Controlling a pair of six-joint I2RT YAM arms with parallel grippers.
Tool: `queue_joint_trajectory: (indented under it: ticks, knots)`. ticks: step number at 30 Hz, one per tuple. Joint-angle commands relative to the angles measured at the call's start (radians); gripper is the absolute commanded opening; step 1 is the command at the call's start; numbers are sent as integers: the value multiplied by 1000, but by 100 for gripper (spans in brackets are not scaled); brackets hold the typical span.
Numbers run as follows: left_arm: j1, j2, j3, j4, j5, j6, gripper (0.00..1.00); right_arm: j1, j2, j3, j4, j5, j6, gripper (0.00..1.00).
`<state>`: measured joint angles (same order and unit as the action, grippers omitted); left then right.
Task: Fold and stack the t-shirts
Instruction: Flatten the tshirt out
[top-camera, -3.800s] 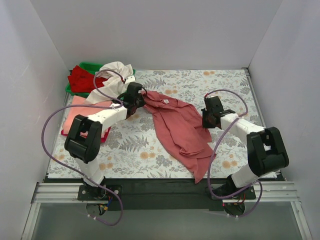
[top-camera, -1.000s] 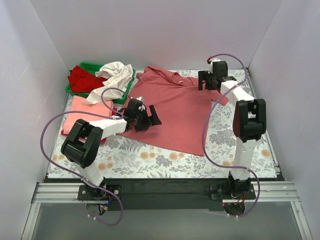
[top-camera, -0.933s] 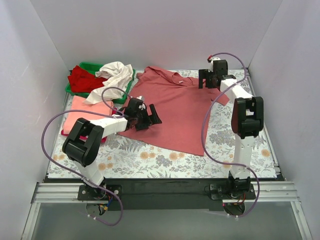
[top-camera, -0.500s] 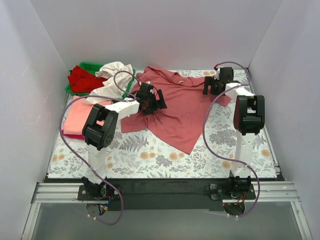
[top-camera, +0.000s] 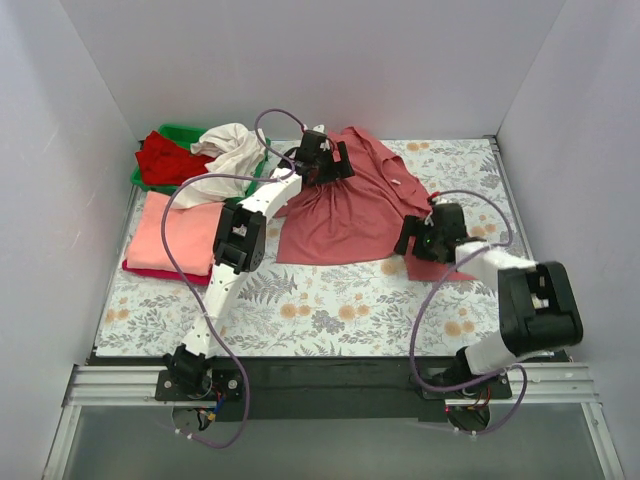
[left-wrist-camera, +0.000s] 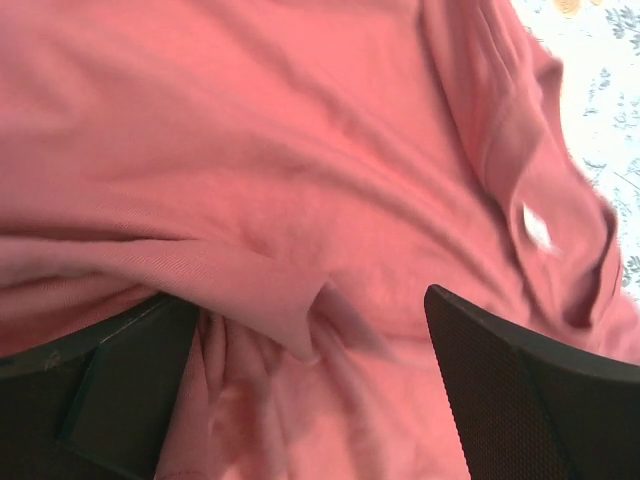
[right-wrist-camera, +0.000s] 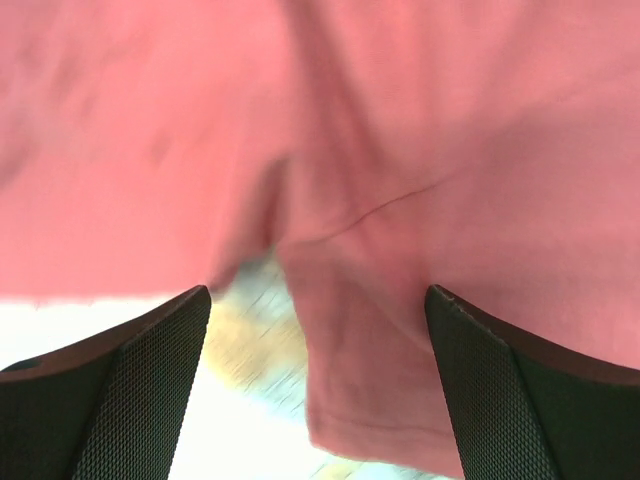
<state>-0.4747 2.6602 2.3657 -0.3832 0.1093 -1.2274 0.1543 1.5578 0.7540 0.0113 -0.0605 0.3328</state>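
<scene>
The dusty-rose t-shirt (top-camera: 335, 210) lies rumpled at the back middle of the table, its white neck label (left-wrist-camera: 537, 227) showing in the left wrist view. My left gripper (top-camera: 328, 163) reaches far over its upper part, open, with a loose fold (left-wrist-camera: 270, 290) bunched between the jaws (left-wrist-camera: 310, 400). My right gripper (top-camera: 412, 240) is low at the shirt's right sleeve (right-wrist-camera: 380, 380), open (right-wrist-camera: 318, 390), the sleeve hem lying between the fingers. A folded salmon-pink t-shirt (top-camera: 182, 232) lies at the left. Red (top-camera: 163, 158) and cream-white (top-camera: 233, 148) t-shirts fill the bin.
A green plastic bin (top-camera: 185, 131) stands at the back left corner. The salmon-pink shirt rests on a darker red layer (top-camera: 142, 268). The floral tablecloth (top-camera: 330, 300) shows bare at the front. White walls close in the back and both sides.
My left arm stretched from the shirt's left middle up to its back part, bunching the cloth backward. My right arm came from the back right corner down to the right sleeve.
</scene>
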Motion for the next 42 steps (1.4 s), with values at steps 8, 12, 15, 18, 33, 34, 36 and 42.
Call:
queue_joint_trajectory:
  ticks: [8, 12, 15, 18, 33, 34, 36, 42]
  knots:
    - [4, -187, -204, -43, 57, 84, 95, 298, -318, -173, -160, 92, 177, 96]
    - [1, -442, -386, -39, -23, 109, 95, 298, -439, -68, -252, 218, 118, 98]
    - [1, -673, -633, 0, -62, 82, 95, 295, -523, -53, -293, 244, 117, 98]
    - [1, -932, -967, 90, -147, 14, 95, 292, -616, -111, -336, 307, 167, 98]
    - [-8, -1459, -1698, 33, -427, -325, 90, 245, -650, -211, -404, 337, 184, 98]
    - [-5, -1445, -1708, 46, -468, -334, 89, 243, -642, -214, -402, 334, 178, 98]
    - [8, -1416, -1721, 79, -462, -339, 87, 238, -613, -217, -402, 347, 167, 98]
    - [41, -1229, -1665, 112, -384, -333, 63, 223, -578, -223, -405, 341, 158, 98]
